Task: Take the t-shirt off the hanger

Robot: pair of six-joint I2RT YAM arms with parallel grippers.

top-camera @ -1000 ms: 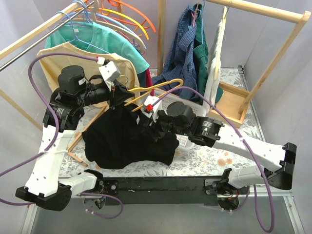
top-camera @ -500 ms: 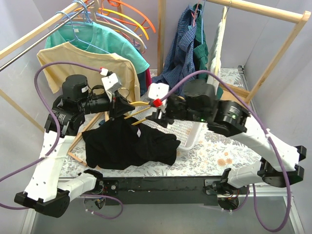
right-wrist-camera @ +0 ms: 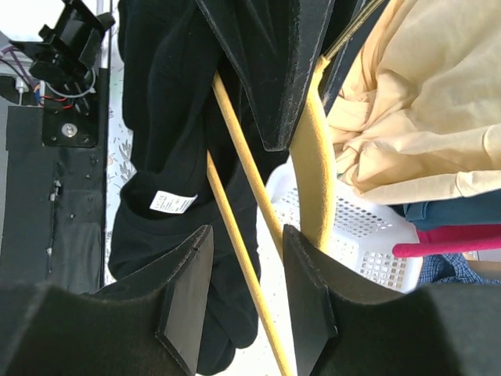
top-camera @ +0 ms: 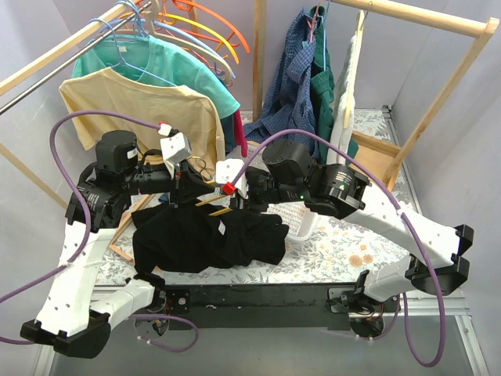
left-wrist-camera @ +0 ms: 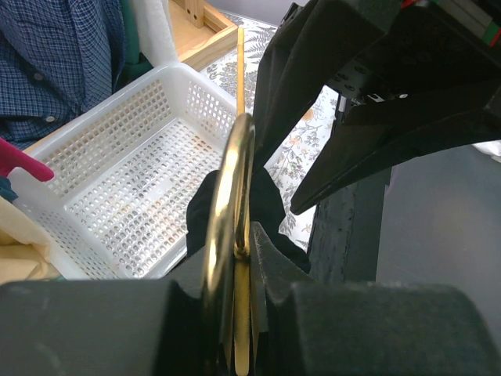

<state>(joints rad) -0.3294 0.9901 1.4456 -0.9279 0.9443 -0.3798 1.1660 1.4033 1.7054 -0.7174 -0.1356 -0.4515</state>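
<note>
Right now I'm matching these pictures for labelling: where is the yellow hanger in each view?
Top external: yellow hanger left of centre, just above the black t-shirt.
Left wrist: its hook stands centre, bottom to middle.
Right wrist: its bars cross the centre diagonally.
Shared landmark: the white basket.

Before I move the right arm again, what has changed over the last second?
The right gripper lifted off the black t-shirt, then came back down and left; its jaws now stand open around a bar of the hanger. The t-shirt slumped lower and flatter onto the table, the hanger sinking with it. Unchanged: left gripper shut on the hanger's hook, white basket, clothes on the rack.
</note>
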